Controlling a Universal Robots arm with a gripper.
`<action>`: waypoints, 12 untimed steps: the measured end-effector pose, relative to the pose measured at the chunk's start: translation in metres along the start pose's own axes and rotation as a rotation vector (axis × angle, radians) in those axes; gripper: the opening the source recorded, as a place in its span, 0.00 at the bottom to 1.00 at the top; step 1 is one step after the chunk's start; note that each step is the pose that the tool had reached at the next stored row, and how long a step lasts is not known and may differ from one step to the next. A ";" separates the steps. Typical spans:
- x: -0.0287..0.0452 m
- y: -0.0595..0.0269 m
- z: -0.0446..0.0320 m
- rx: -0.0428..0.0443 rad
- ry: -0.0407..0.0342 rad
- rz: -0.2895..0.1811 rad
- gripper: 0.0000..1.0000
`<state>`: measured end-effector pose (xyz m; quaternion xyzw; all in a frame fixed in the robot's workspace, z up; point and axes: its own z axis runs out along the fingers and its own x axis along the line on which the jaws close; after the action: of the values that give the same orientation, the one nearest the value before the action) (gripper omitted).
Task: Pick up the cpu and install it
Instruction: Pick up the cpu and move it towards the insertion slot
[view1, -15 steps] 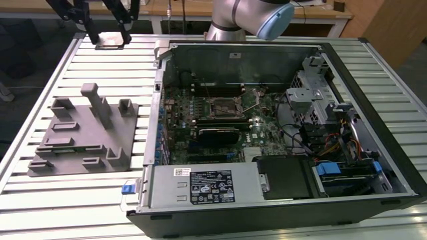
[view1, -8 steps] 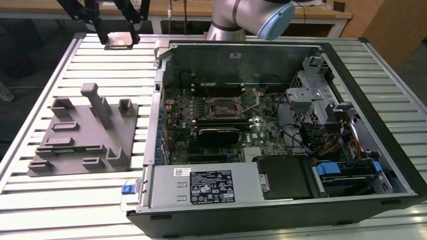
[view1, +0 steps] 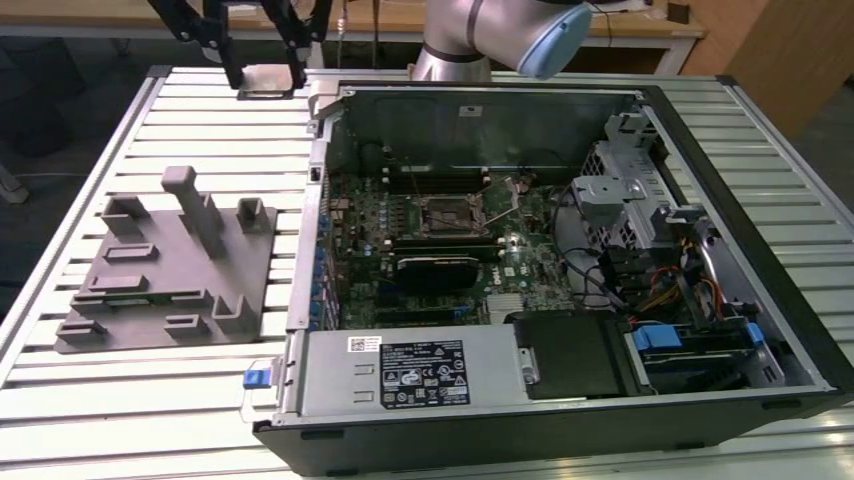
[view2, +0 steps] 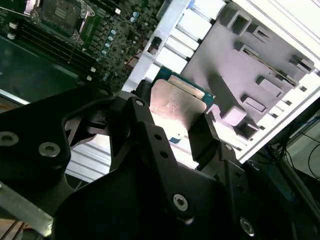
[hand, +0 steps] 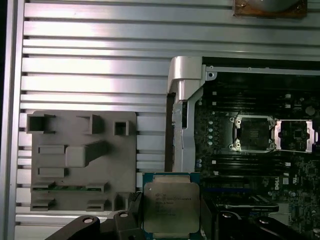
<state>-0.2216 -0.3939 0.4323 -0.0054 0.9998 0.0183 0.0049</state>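
Observation:
The cpu is a flat square chip with a silvery top and a blue-green rim. My gripper is shut on it, one dark finger against each of two opposite edges. In the exterior view the gripper holds the cpu over the slatted table, beyond the far corner of the case on the exterior view's left. The second wrist view shows the cpu from below, between the fingers. The motherboard's dark square socket lies uncovered, its metal frame swung open beside the socket.
The open computer case takes up the table's middle and the exterior view's right, with a power supply at its near end and a drive cage. A grey plastic tray with upright posts lies on the slatted table beside the case.

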 end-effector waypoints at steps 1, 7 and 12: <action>-0.0034 0.0000 0.0000 0.0000 0.0000 0.000 0.54; -0.0284 -0.0003 0.0004 -0.0005 0.0001 0.000 0.54; -0.0375 -0.0004 0.0011 -0.0006 0.0000 0.000 0.54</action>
<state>-0.1841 -0.3939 0.4315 -0.0054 0.9998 0.0186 0.0049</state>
